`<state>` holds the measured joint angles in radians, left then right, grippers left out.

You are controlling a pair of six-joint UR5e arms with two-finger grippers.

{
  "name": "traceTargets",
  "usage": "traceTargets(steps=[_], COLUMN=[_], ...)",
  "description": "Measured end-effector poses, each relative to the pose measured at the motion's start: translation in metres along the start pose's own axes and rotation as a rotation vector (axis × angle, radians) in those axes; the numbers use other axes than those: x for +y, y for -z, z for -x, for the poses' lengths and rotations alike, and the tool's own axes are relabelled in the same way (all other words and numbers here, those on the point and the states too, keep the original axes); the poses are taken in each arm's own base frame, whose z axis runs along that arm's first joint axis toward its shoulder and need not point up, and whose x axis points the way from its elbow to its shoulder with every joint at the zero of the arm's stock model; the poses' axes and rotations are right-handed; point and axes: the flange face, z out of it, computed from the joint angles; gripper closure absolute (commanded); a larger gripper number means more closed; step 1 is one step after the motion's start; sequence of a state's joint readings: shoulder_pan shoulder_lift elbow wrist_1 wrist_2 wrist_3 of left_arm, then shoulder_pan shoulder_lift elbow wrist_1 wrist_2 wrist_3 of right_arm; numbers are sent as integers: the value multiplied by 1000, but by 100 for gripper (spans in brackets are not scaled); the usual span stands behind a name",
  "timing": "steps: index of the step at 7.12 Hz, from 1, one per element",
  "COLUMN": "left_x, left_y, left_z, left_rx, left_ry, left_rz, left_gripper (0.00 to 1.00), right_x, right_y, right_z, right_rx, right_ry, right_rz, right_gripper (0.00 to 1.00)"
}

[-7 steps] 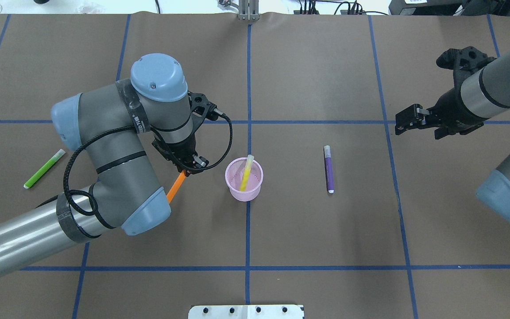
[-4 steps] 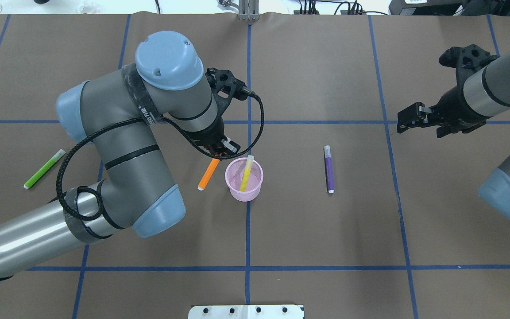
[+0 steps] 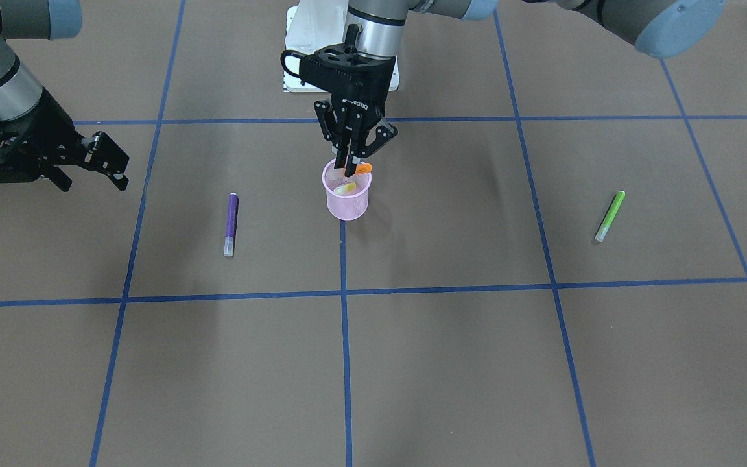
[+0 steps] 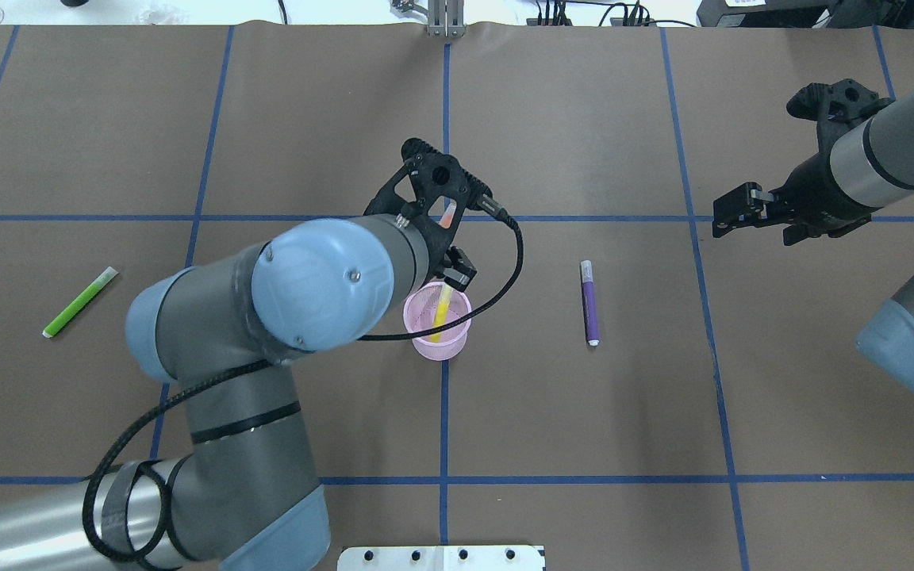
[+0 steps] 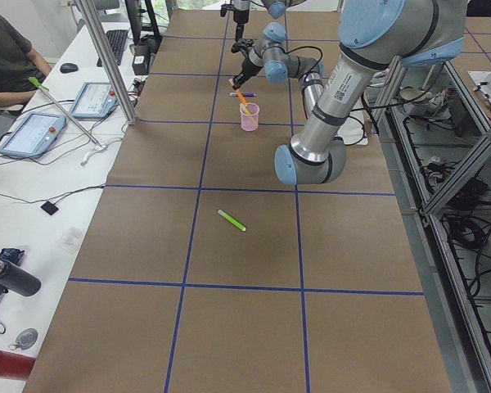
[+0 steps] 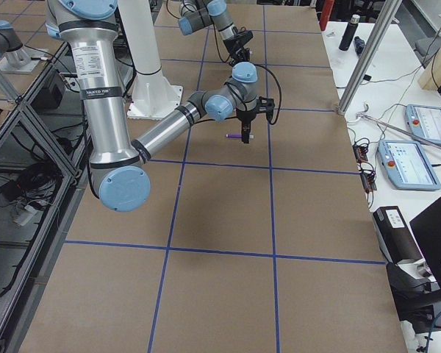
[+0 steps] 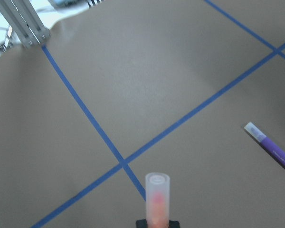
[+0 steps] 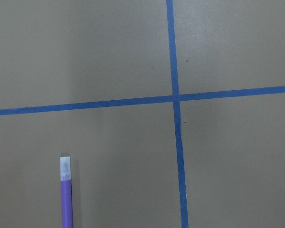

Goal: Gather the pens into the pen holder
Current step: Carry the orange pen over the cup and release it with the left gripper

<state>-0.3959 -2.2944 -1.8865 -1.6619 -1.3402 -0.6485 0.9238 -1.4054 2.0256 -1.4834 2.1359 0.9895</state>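
My left gripper is shut on the orange pen and holds it tilted right over the pen holder, a pink mesh cup. The pen's pale cap points up in the left wrist view. A yellow pen leans inside the pen holder. The purple pen lies flat on the table right of the cup. Far to the left lies the green pen. My right gripper hovers open beyond the purple pen, holding nothing.
Brown table covering with a grid of blue tape lines. A white mounting plate sits at the near edge. A person sits at a side desk with tablets off the table's far side.
My left gripper has lifted the orange pen off the table left of the cup and swung it up over the cup's mouth. The right arm has barely moved.
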Motion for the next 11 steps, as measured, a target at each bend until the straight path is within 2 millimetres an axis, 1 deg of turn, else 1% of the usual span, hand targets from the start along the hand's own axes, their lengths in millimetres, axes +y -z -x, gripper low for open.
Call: traceTargets(steps=[1, 2, 4, 6, 7, 8, 9, 10, 11], left_x=[20, 35, 44, 48, 48, 48, 50, 52, 51], left_y=[5, 5, -1, -20, -24, -26, -28, -29, -28], left_z=[-4, -14, -26, -33, -35, -36, -36, -36, -37], left_rx=[-26, -40, -49, -27, -14, -10, -12, -13, -8], left_ry=[-10, -24, -37, -22, -15, -14, -17, -19, -18], left_rz=[-44, -71, -92, -126, -142, -147, -144, -140, -141], left_gripper=[100, 100, 100, 100, 67, 52, 25, 4, 4], right_x=[0, 0, 0, -1, -1, -1, -1, -2, -4], right_y=[-1, -1, -2, -2, -2, -3, -4, -5, -8], right_z=[0, 0, 1, 1, 1, 0, 0, -1, -1], right_rx=[1, 1, 1, 2, 2, 3, 5, 8, 11], right_ry=[-2, -4, -5, -6, -7, -8, -9, -12, -14], right_rz=[1, 1, 1, 1, 1, 1, 2, 4, 6], right_gripper=[0, 0, 0, 0, 0, 0, 0, 0, 0])
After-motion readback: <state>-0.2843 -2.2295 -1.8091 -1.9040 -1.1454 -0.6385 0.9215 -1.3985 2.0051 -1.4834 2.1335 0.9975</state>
